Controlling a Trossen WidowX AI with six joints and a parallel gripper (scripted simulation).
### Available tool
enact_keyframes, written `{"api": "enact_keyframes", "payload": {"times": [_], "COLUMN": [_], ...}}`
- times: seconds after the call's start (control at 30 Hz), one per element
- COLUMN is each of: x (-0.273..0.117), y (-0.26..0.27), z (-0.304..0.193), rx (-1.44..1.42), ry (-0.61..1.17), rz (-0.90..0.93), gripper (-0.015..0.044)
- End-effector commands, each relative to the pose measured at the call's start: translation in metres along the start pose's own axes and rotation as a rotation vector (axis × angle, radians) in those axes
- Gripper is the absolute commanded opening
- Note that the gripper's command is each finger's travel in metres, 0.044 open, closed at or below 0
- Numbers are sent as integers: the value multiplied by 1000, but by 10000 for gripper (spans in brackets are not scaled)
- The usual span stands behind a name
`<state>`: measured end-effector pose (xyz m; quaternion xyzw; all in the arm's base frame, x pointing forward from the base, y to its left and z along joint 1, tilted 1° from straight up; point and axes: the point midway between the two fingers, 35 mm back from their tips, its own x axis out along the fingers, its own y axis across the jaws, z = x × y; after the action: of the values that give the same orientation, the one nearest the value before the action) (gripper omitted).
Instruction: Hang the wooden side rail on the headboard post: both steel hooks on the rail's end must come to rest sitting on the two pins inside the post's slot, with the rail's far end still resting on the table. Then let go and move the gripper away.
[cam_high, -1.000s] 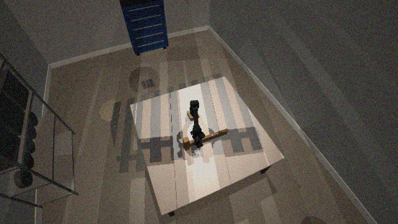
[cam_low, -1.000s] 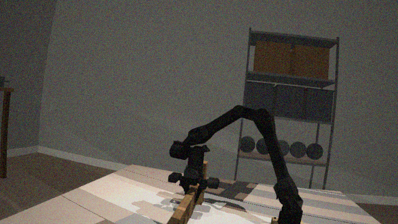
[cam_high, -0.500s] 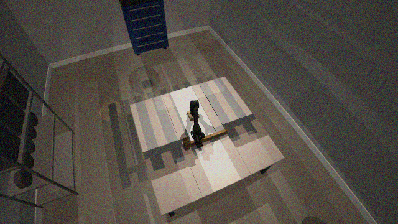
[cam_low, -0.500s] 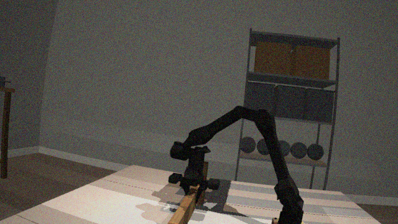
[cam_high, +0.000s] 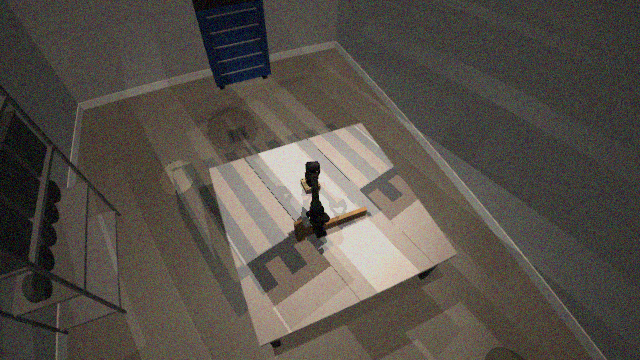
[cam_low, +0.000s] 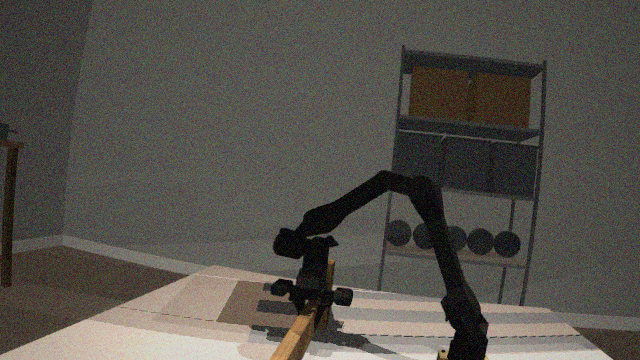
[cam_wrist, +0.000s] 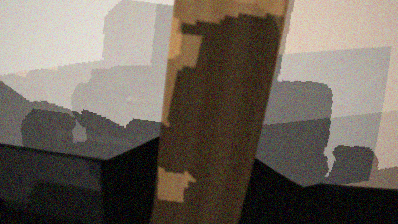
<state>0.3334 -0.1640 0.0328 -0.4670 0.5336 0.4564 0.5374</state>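
The wooden side rail (cam_high: 350, 216) (cam_low: 295, 337) (cam_wrist: 220, 100) is a long light-brown bar crossing the table (cam_high: 380, 265). My gripper (cam_high: 318, 230) (cam_low: 311, 304) (cam_wrist: 196, 146) is shut on the rail near its post end, one finger on each side. The headboard post (cam_high: 300, 230) (cam_low: 331, 272) stands upright just beyond the gripper, close to that end. The steel hooks, the slot and its pins are hidden or too small and dark to see, so I cannot tell whether the hooks sit on the pins. The rail's far end is cut off in the exterior view; its contact with the table is unclear.
The arm's base stands on the table beside a small wooden piece (cam_high: 307, 186) (cam_low: 442, 355). Hard shadows cross the table top. A shelf rack (cam_low: 470, 125) and a blue drawer cabinet (cam_high: 240, 45) stand away from the table.
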Motion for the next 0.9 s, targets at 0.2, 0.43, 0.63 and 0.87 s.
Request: {"api": "enact_keyframes", "payload": {"times": [0.2, 0.43, 0.63, 0.87], "x": [1, 2, 3, 4], "y": [-1, -1, -1, -1], "z": [-1, -1, -1, -1], "rx": [5, 5, 5, 5], "ry": [4, 4, 4, 4], "rz": [-5, -5, -5, -5], "gripper": [0, 0, 0, 0]}}
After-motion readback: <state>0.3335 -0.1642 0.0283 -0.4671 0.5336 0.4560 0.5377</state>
